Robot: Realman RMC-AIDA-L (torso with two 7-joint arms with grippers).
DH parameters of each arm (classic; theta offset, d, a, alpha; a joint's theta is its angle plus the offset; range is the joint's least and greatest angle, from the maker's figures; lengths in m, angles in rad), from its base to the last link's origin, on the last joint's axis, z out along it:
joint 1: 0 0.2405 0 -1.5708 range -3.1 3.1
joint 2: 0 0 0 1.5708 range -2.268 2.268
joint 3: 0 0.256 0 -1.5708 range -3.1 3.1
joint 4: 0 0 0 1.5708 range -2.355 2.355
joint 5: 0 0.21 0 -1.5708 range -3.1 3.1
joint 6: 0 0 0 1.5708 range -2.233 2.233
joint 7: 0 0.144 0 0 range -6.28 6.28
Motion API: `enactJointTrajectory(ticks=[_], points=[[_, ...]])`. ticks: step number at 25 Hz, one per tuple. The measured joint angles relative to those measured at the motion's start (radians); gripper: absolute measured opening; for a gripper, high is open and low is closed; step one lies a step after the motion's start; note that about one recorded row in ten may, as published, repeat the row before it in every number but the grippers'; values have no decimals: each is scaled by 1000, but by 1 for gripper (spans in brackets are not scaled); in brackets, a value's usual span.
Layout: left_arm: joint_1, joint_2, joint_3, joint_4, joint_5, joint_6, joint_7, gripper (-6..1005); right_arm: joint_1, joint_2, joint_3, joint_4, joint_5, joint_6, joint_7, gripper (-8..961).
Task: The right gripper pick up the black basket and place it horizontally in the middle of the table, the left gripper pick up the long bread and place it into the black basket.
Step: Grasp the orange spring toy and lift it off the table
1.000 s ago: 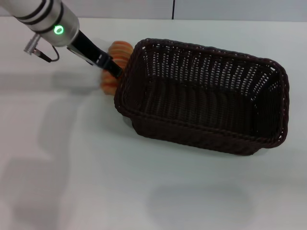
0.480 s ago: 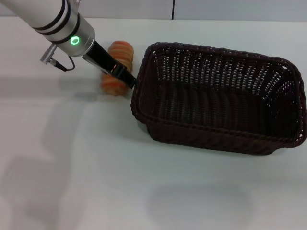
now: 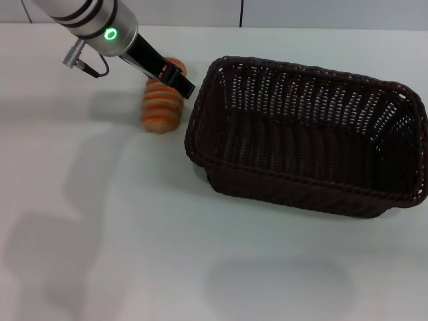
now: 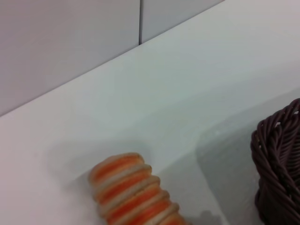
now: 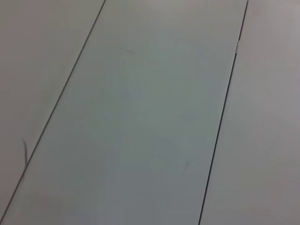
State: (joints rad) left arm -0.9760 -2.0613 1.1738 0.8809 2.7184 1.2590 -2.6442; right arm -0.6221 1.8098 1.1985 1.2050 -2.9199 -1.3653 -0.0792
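The black basket stands upright and empty on the right half of the white table. The long bread lies on the table just left of the basket's left end, a small gap between them. My left gripper reaches in from the top left and hovers over the bread's far end, close to the basket's left rim. The left wrist view shows the bread below and the basket's edge beside it. The right gripper is out of view.
A grey wall with a dark seam runs behind the table's far edge. The right wrist view shows only grey panels with thin dark seams.
The basket has shifted right, away from the bread, which is still partly hidden by my left gripper. My left gripper moved right, then lifted back toward the bread's far end.
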Motion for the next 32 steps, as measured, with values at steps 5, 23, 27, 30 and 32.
enactJointTrajectory(ticks=[5,23,27,30,32], points=[[-19,-1,18,-45,9,-46,-11,847,3,-3,-1,4,-1,2,-1,476],[-24,3,10,-153,48,-168,-26,847,4,-14,-19,58,-1,38,-15,477],[-20,4,10,-165,63,-181,-27,847,5,-14,-28,68,-1,40,-18,477],[-16,5,9,-174,72,-192,-28,847,5,-14,-32,77,-1,41,-25,476],[-16,7,9,-185,74,-198,-28,847,5,-15,-36,82,-1,44,-27,476]])
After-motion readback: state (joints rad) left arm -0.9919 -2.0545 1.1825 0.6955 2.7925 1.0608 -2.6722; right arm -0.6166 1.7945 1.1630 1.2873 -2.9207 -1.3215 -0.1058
